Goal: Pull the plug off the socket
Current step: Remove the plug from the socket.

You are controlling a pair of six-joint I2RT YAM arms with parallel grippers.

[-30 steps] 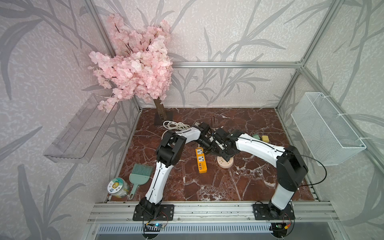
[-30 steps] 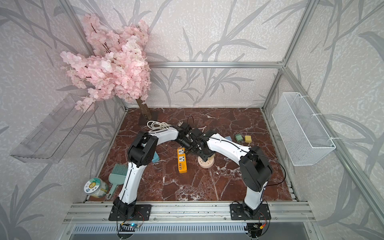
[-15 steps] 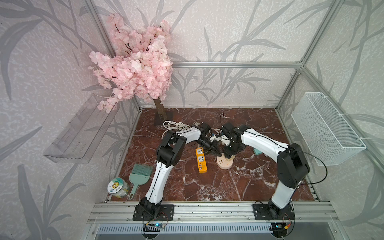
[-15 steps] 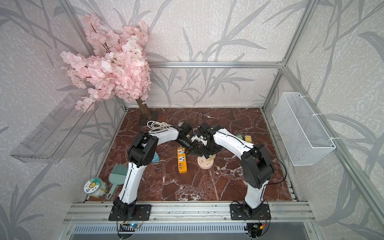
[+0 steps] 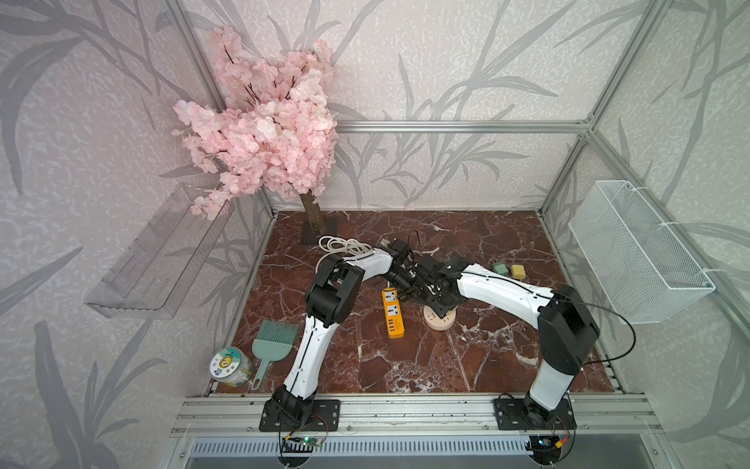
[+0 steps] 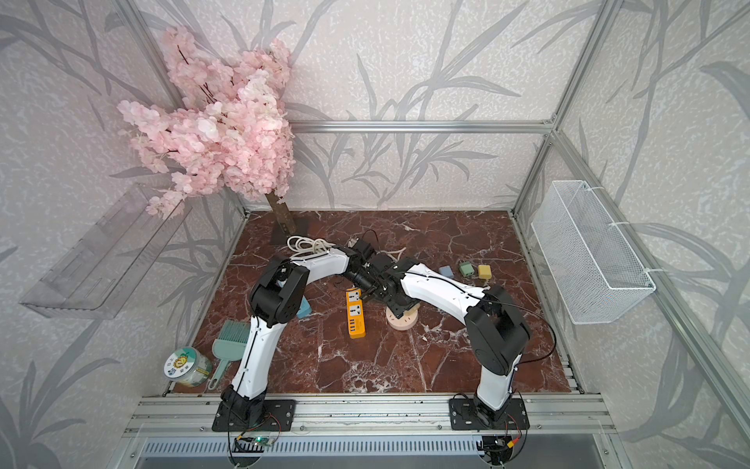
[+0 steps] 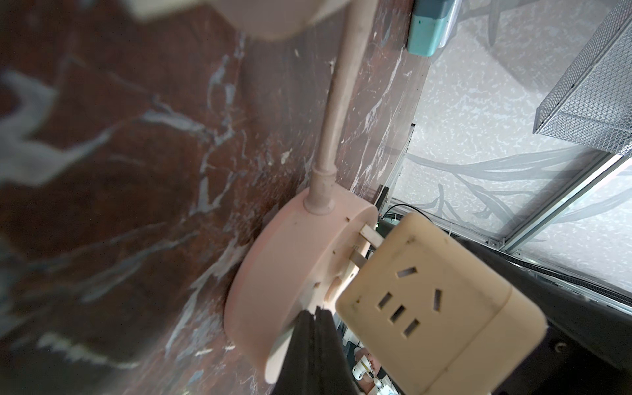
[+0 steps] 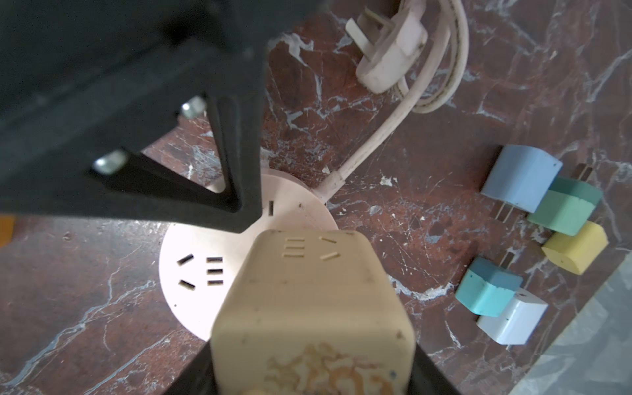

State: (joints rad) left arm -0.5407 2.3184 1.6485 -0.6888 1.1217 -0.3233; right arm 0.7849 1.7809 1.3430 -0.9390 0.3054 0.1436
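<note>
Cream cube plug (image 7: pixel 441 304) pinched by right gripper (image 8: pixel 311 376); shut left gripper (image 7: pixel 316 313) pinning round pink socket (image 7: pixel 284 260). Might bend prongs (image 7: pixel 371 239) if tugged crooked.

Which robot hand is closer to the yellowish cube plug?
Right. The right gripper is clamped around the cube plug itself. The left gripper, shut, rests its tips on the round pink socket, right beside the plug without holding it.

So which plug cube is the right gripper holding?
The cream plastic cube plug, at the round pink socket; the blue, green, yellow, teal and white ones lie loose.
</note>
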